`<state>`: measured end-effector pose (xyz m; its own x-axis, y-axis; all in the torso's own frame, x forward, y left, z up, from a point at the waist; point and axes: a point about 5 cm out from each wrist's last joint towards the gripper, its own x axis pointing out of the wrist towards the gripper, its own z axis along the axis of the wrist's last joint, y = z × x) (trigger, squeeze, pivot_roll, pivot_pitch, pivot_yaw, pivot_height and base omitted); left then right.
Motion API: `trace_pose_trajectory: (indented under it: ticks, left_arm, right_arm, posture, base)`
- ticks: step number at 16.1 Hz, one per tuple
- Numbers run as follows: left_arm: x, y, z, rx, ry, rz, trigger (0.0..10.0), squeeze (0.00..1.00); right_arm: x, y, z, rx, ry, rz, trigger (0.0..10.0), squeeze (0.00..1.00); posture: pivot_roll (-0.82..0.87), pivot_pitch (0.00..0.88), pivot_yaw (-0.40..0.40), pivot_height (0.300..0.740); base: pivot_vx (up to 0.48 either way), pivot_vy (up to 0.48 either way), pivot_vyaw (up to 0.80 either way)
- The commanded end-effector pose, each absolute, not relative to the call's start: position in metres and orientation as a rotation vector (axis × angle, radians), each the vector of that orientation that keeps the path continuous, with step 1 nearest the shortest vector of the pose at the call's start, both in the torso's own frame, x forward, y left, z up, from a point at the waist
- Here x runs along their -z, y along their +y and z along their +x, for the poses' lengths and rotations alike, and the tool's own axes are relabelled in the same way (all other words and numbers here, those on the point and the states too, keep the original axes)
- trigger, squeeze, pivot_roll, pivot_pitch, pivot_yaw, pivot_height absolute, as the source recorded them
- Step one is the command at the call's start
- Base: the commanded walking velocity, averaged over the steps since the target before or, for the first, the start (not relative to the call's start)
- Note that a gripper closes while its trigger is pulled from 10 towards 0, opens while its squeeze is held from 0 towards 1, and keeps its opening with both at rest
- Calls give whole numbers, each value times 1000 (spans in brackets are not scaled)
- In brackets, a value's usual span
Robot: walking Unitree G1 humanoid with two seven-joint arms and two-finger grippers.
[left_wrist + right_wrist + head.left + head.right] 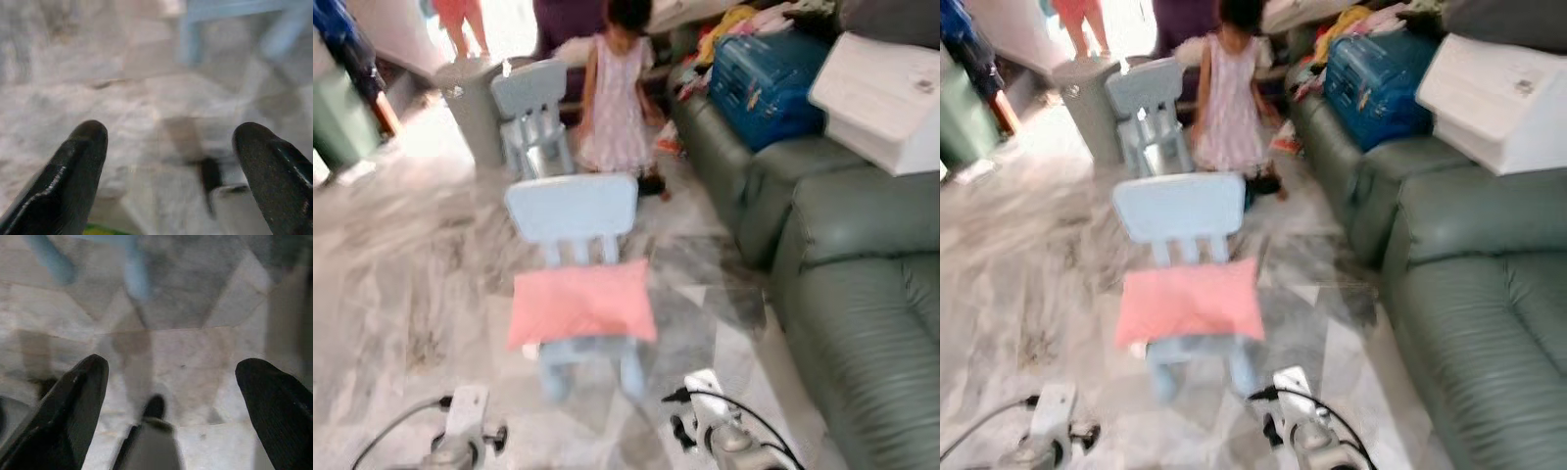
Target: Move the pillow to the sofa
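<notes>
A pink pillow (580, 302) lies on the seat of a small light-blue chair (573, 211) straight ahead on the marble floor. The green leather sofa (862, 294) runs along the right side. Both arms hang low at the bottom of the eye views, short of the chair. My left gripper (168, 147) is open over bare floor, its fingers (78, 166) wide apart, with a chair leg (190, 36) beyond. My right gripper (171, 382) is open too, pointing at the floor near the chair's legs (136, 269). Neither touches the pillow.
A second light-blue chair (533, 113) and a grey bin (475, 103) stand farther back. A child in a pale dress (615, 93) stands behind the near chair. A blue bag (764, 83) and a white box (881, 93) occupy the sofa's far cushions.
</notes>
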<state>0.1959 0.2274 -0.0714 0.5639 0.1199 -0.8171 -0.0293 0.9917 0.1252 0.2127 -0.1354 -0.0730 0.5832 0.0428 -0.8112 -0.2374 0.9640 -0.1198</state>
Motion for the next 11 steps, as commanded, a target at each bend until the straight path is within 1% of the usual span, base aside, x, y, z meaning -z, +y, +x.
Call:
trace_pose_trajectory:
  ticks: [1,2,3,4,11]
  left_arm:
    - [73,235,189,-112,988,110,10000,0]
    - [73,235,189,-113,989,109,10000,0]
    - [73,234,189,-115,989,106,10000,0]
    - [73,234,189,-115,989,105,10000,0]
    - [73,235,189,-107,987,120,10000,0]
  right_arm:
    - [72,-137,215,-159,936,-227,10000,0]
    - [73,-142,214,-155,939,-229,10000,0]
    - [73,-143,213,-153,939,-228,10000,0]
    - [73,-143,213,-152,940,-226,10000,0]
    - [74,-145,212,-155,942,-219,10000,0]
  posture:
    - [-110,0,60,740]
    - [-110,0,59,740]
    - [-110,0,59,740]
    - [-110,0,60,740]
    - [-109,0,59,740]
  base:
    - [322,0,463]
    - [285,0,500]
    - [240,319,500]
    - [0,352,419]
    - [0,446,0]
